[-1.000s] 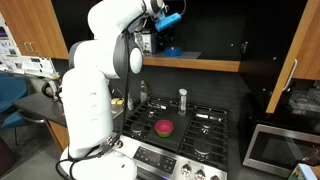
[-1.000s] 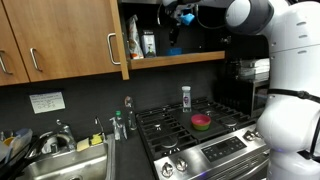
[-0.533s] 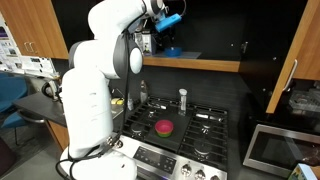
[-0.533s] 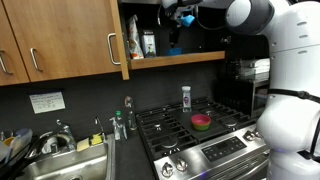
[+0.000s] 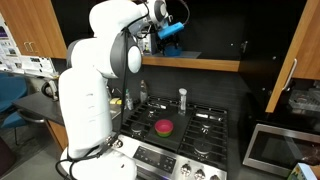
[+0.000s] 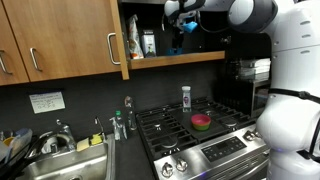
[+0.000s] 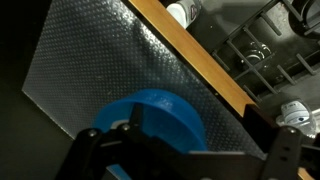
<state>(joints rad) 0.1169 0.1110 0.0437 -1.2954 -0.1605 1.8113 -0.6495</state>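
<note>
Arm point(image 5: 118, 22) high; hand point(image 7: 190, 146) wide around cup point(image 7: 163, 106)

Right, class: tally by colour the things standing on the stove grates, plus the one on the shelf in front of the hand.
Pink: 1, the bowl
White-capped: 1, the shaker
Blue: 1, the container
Total: 3

Soft, even indoor light in both exterior views, deep shadow above the shelf point(image 6: 175, 58); wrist view dim, blurry.
</note>
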